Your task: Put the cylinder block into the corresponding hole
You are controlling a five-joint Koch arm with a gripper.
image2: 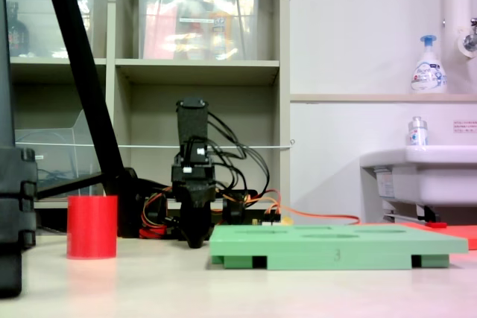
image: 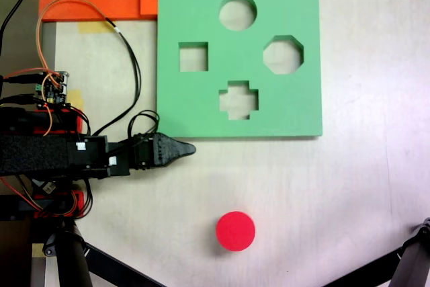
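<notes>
Nearest you in the second exterior view, the cylinder block (image2: 92, 226) stands upright on the table, well apart from the green board (image: 238, 57). Your gripper (image: 183, 148) tapers to a closed point, holding nothing, just beside the board's edge; the round hole (image: 238, 12) sits empty.

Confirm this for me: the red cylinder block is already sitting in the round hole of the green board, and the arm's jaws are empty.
Not quite. In the first exterior view the cylinder block stands on the table, well clear of the green board, whose round hole is empty. The gripper holds nothing, as you said.
</notes>
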